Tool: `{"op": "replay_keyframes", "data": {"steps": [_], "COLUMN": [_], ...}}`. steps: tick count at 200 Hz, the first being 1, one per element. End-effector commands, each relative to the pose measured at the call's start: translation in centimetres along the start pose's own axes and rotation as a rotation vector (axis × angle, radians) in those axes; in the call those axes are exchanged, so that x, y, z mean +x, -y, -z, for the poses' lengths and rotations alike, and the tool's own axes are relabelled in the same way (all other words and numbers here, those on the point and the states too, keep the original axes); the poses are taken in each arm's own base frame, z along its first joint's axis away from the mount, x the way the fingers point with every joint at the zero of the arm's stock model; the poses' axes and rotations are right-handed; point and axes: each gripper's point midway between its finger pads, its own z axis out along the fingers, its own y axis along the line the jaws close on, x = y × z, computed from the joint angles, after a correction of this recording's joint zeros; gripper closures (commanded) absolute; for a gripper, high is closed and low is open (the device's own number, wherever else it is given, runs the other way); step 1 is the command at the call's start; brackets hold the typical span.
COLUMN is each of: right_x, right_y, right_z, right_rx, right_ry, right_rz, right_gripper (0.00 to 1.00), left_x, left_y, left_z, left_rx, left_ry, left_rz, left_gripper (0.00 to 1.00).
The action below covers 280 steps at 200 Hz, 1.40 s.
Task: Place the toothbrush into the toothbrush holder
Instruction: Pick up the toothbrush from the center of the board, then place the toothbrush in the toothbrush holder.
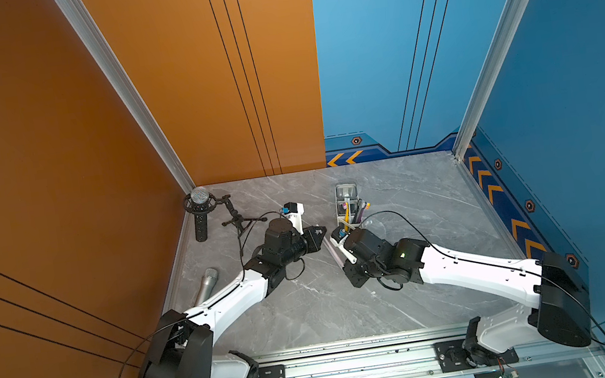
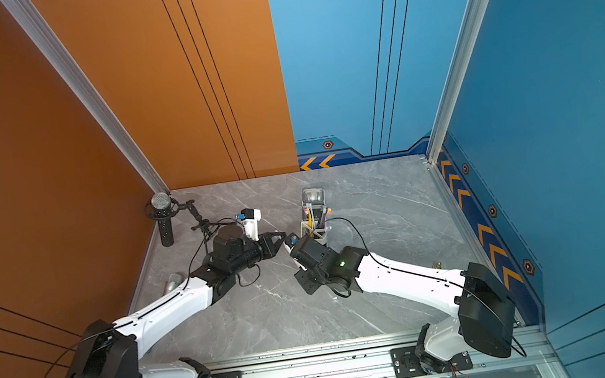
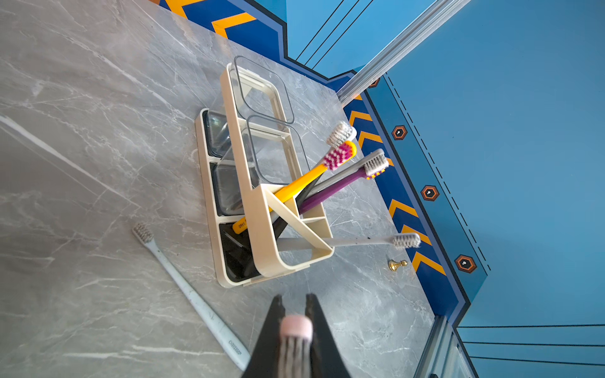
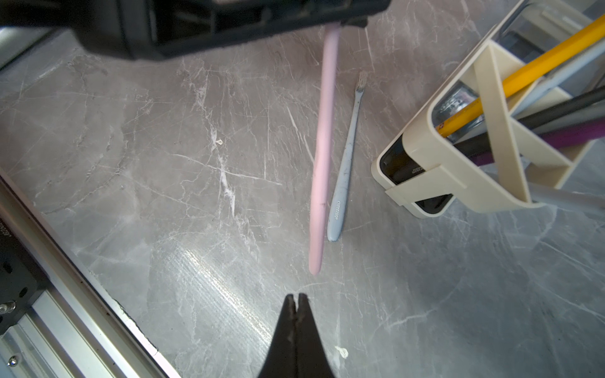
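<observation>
My left gripper [image 3: 294, 299] is shut on the bristle end of a pink toothbrush [image 3: 296, 327]. In the right wrist view its pink handle [image 4: 322, 147] hangs slanted above the marble table, free end near my right gripper [image 4: 297, 297], which is shut and holds nothing. The toothbrush holder [image 3: 262, 209] is a cream rack with clear cups and a diagonal bar, and it stands just beyond the left gripper's tips. It holds several toothbrushes, among them a yellow one [image 3: 294, 183]. In a top view the holder [image 1: 347, 207] stands just beyond the right wrist.
A pale blue toothbrush [image 3: 193, 294] lies flat on the table beside the holder, under the pink handle. A small brass pawn [image 3: 397, 263] sits past the holder. At the far left, one microphone stands on a stand [image 1: 200, 216] and a silver microphone [image 1: 206, 286] lies flat.
</observation>
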Motion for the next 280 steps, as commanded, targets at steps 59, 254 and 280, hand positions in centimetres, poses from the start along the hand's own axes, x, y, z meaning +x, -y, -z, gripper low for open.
{"op": "replay_keyframes", "data": {"steps": [59, 254, 280], "right_x": [-2.0, 4.7, 4.6], "right_y": [6.2, 14.2, 14.1], "right_z": [7.8, 9.9, 9.7], "right_rx": [0.199, 0.225, 0.217], "right_ry": [0.254, 0.281, 0.271], "right_rz": [-0.213, -0.546, -0.536], "right_gripper": [0.56, 0.43, 0.43], "left_x": [-5.0, -6.6, -6.5], "left_y": [6.2, 11.4, 11.2], "left_z": [1.1, -3.3, -3.6], "left_rx": [0.154, 0.023, 0.021], "left_ry": [0.091, 0.218, 0.211], "left_rz": [-0.215, -0.818, -0.820], "left_gripper": [1.00, 1.00, 1.00]}}
